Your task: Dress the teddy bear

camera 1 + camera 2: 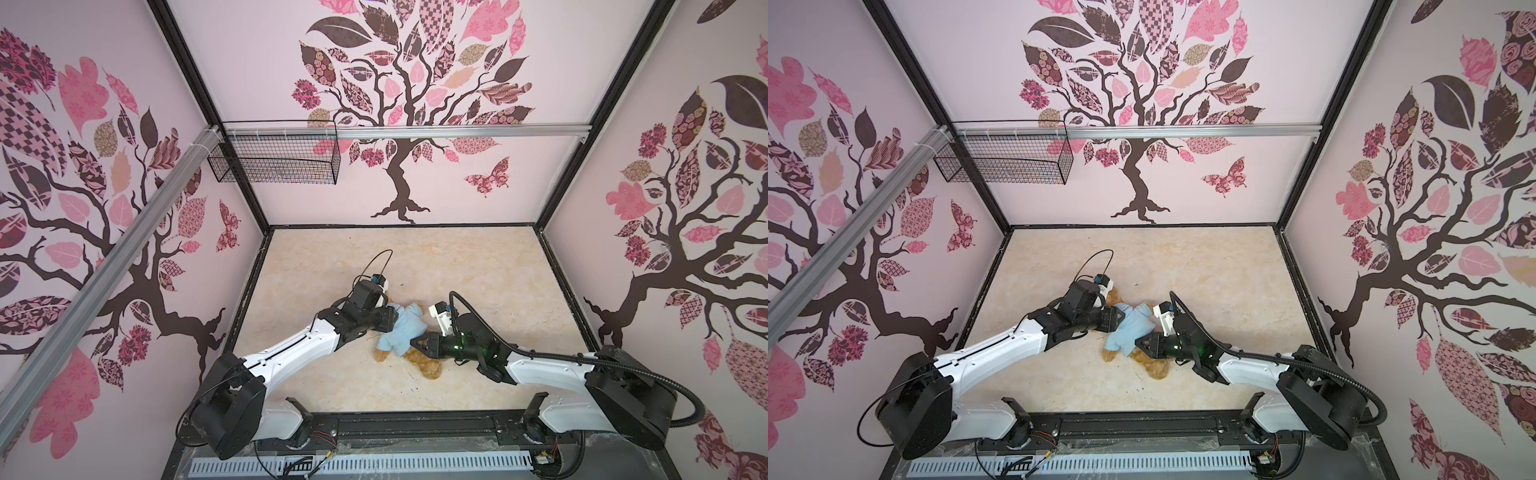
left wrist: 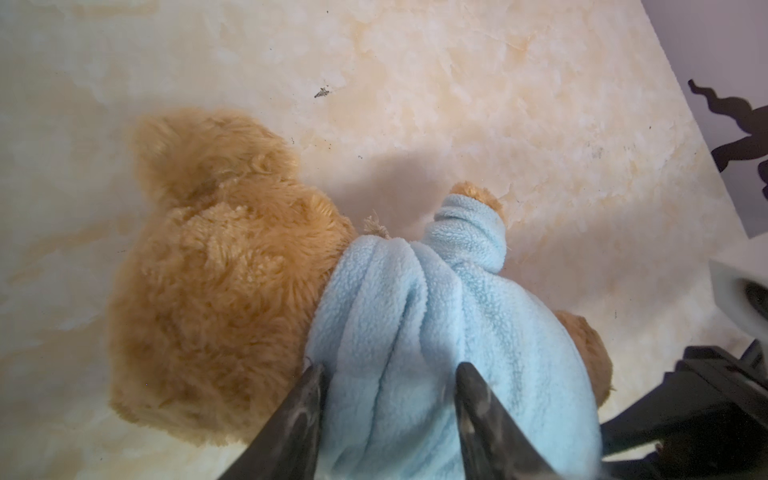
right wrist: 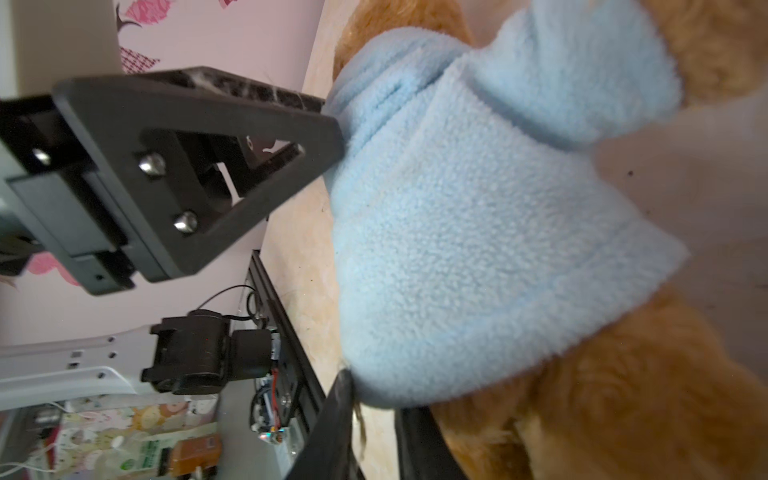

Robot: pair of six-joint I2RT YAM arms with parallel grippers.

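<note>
Dial centred on the hoodie, left gripper at 6 o'clock. Both dark fingers stand apart over the light blue fleece. Teddy bear lies on the marbled table, head at 9 o'clock, one ear at 10. Sleeve at 1 o'clock, paw tip poking out. Bare furry limb at 3 o'clock. Other arm's black housing at 4 o'clock, blurred.

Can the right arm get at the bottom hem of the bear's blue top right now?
Likely yes. The right gripper is at the hem of the blue fleece top, jaws seemingly pinching its edge. The left gripper sits at the neck end of the teddy bear, out of the way.
</note>
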